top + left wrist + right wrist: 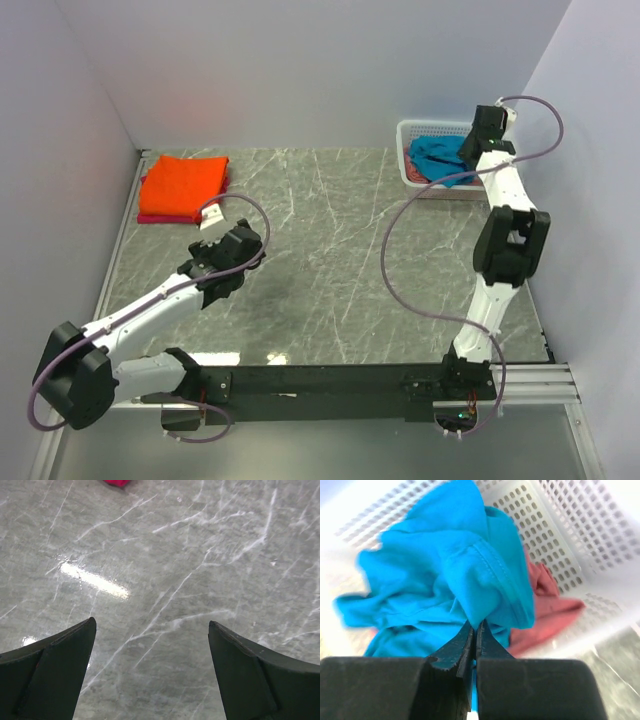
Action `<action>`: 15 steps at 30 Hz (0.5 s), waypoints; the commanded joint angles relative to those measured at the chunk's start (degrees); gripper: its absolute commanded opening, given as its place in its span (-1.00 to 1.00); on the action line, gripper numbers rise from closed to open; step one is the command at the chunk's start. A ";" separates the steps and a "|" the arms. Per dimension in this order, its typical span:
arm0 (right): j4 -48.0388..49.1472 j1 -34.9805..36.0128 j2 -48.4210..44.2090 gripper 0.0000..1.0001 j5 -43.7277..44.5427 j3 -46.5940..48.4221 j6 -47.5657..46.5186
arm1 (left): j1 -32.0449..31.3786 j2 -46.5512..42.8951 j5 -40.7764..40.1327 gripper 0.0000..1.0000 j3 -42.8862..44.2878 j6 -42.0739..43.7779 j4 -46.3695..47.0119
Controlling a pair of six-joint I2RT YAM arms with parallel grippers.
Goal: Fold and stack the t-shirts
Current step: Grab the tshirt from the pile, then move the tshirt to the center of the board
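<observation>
A crumpled teal-blue t-shirt (445,570) lies in the white lattice basket (415,130) at the table's back right, on top of a salmon-pink t-shirt (547,610). My right gripper (476,625) is shut on a fold of the teal-blue t-shirt (440,158) inside the basket. A folded orange t-shirt (183,184) rests on a magenta t-shirt (165,218) at the back left; a corner of the magenta one (116,482) shows in the left wrist view. My left gripper (151,630) hangs open over bare marble, nothing between its fingers.
The grey marble tabletop (330,250) spreads between the folded stack and the basket (560,525). White walls close in on the left, back and right. A black rail (330,385) with both arm bases runs along the near edge.
</observation>
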 commanded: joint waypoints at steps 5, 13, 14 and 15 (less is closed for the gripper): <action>15.05 5.91 -24.73 -1.00 3.69 -9.03 -5.68 | 0.10 -5.02 2.01 0.99 0.78 -0.22 2.55; 16.90 19.35 -38.62 -1.00 6.95 -7.44 -12.45 | 0.10 -9.67 4.73 0.99 -1.41 -0.93 3.52; 18.30 20.59 -39.76 -1.00 6.69 -7.97 -12.11 | 0.10 -10.12 5.08 0.99 -1.94 -0.93 3.95; 19.18 21.64 -41.86 -1.00 5.55 -8.15 -11.93 | 0.10 -10.56 5.70 0.99 -2.20 -0.58 4.13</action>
